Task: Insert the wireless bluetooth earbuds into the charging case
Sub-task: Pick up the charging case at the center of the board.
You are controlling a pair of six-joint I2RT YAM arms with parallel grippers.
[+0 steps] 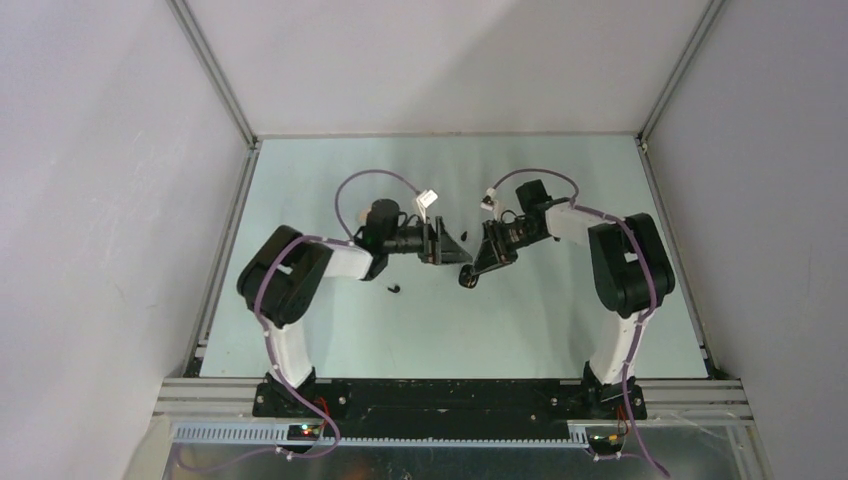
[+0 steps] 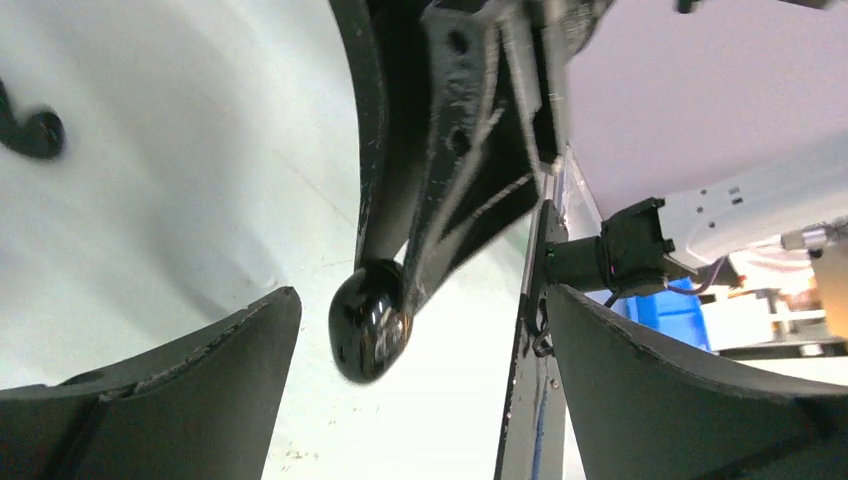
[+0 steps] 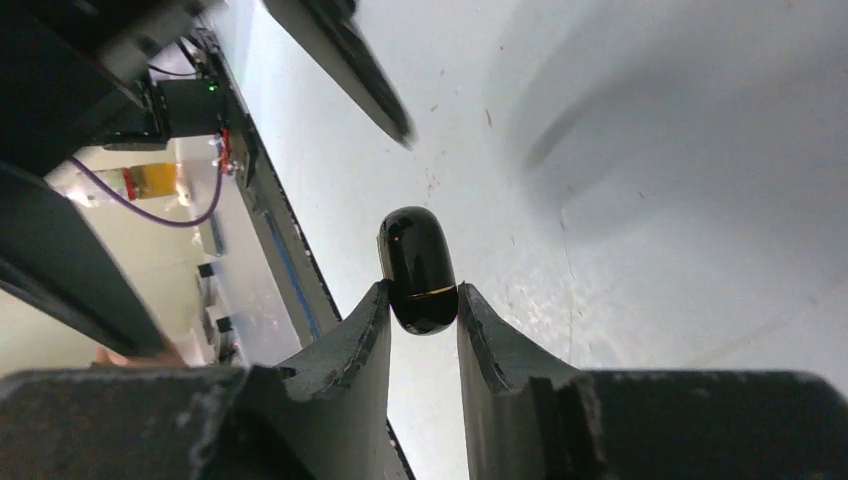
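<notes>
Risk here sits mostly with the right gripper [image 3: 420, 300], whose fingers are clamped on the charging case [image 3: 418, 268], a glossy black oval with a thin seam round it. Only one end of the case sits between the fingertips and most of it juts past them. We judge that any push on the free end could make the smooth shell pivot or squirt out.

The case is held over the middle of the table [image 1: 400, 340], and we cannot tell whether it touches the surface. Its seam looks closed, so nothing can go in until it is opened.

The left gripper [image 1: 443, 246] faces the case from just beside it, fingers spread wide with nothing between them. If it closes off-centre, it may twist the case in the other grip rather than open it.

One black earbud [image 1: 393, 288] lies on the table, left of the middle and apart from both grippers. A careless sweep of the left gripper could knock it away. The other earbud we can see on the table between the grippers.
</notes>
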